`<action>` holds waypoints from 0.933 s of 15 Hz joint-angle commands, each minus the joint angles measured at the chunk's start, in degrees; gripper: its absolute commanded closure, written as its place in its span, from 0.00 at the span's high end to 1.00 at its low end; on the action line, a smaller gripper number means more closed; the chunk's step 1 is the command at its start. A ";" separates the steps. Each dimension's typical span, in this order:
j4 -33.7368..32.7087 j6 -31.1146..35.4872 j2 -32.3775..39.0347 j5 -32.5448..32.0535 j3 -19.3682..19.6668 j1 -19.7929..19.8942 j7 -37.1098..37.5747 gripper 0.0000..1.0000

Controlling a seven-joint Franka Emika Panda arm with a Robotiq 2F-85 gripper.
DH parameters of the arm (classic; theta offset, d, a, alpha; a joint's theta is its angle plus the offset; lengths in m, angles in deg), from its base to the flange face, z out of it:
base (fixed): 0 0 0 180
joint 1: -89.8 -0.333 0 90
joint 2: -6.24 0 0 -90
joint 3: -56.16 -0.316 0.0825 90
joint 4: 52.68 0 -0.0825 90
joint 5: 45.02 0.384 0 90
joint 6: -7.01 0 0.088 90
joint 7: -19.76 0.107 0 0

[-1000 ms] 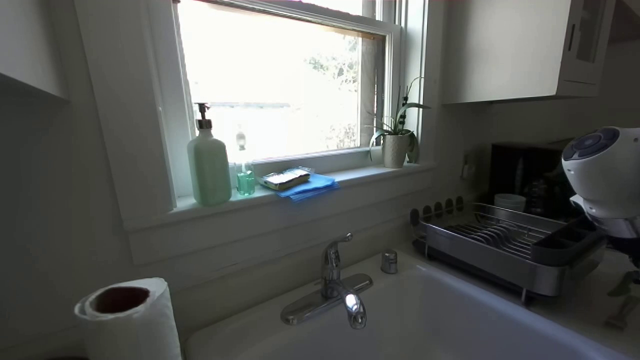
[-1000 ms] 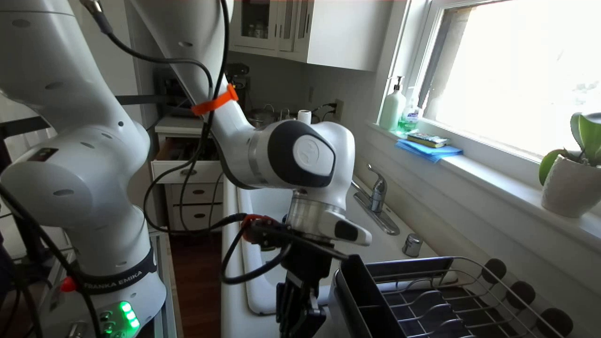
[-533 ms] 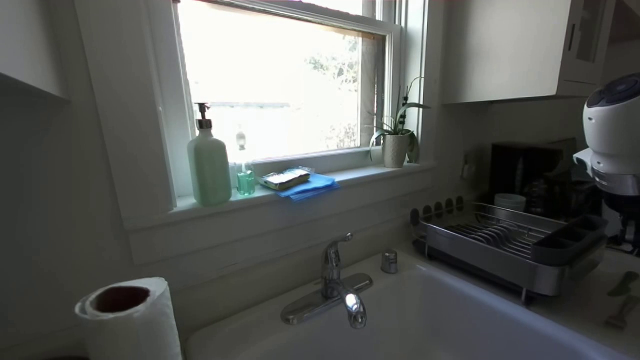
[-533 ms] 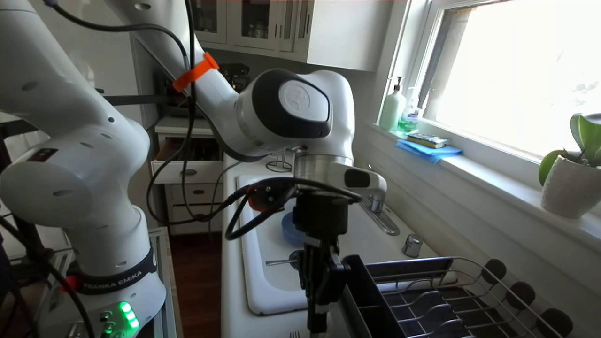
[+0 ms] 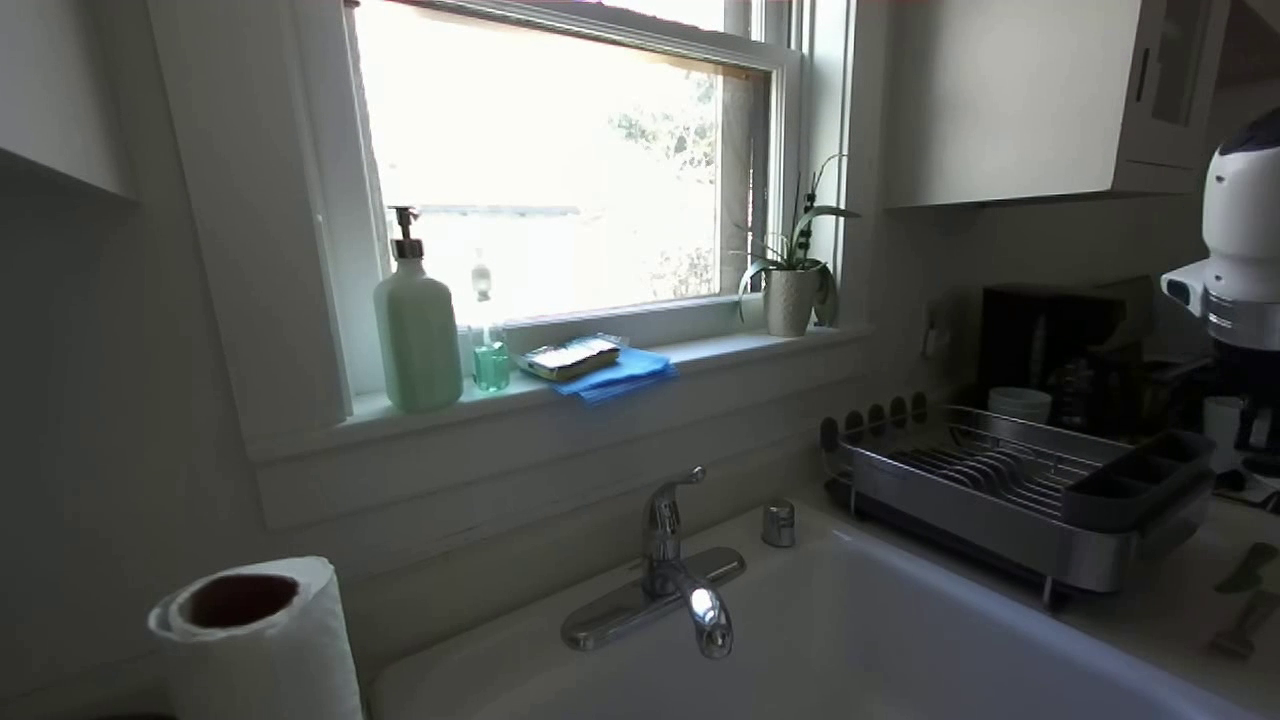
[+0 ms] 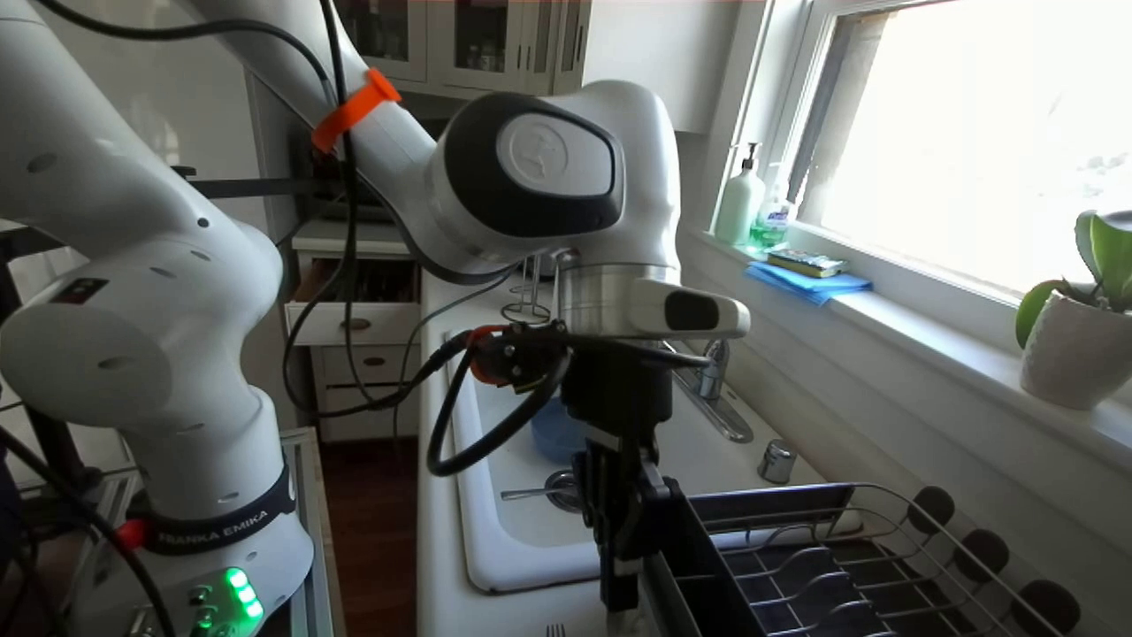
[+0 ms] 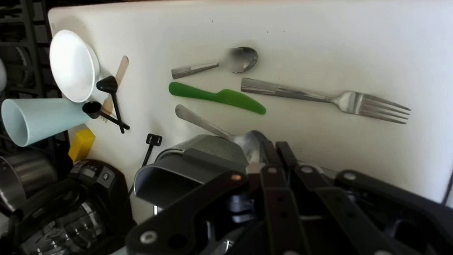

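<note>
1. Displacement: relative to one second earlier, the arm (image 6: pixel 531 159) stands higher, and its wrist has turned, though it is still tilted; a blue rounded object (image 6: pixel 553 433) in the white sink (image 6: pixel 486 557), then hidden, comes into sight.
2. Pose: the forearm slopes down to the wrist joint; below it the black gripper (image 7: pixel 276 145) points downward over the countertop (image 7: pixel 318 46), just beside the dish rack (image 5: pixel 960 508).
3. Fingers: drawn together, only a narrow slit between them. In the wrist view the bowl of the long-handled spoon (image 7: pixel 244 140) appears next to the fingertips, its handle reaching away; whether they touch cannot be told.
4. Cutlery: a smooth green knife (image 7: pixel 217 97) with a rounded blade; a steel fork (image 7: pixel 290 94), four-tined, with a flat-sided handle; a shorter spoon (image 7: pixel 194 69), partly blurred.
5. Margin: a round white bowl (image 7: pixel 70 65), a pale tapering cup (image 7: pixel 53 118) standing upright, and a yellow block (image 7: pixel 81 144).
</note>
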 commanded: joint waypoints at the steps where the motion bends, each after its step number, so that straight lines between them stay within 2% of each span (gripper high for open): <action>1: -0.58 0.60 -4.84 5.42 1.56 0.41 -8.67 0.01; 6: -2.74 0.17 -6.96 12.82 2.31 -0.44 -17.00 0.01; 14: -4.56 2.34 -7.95 24.47 1.88 -2.71 -25.76 0.01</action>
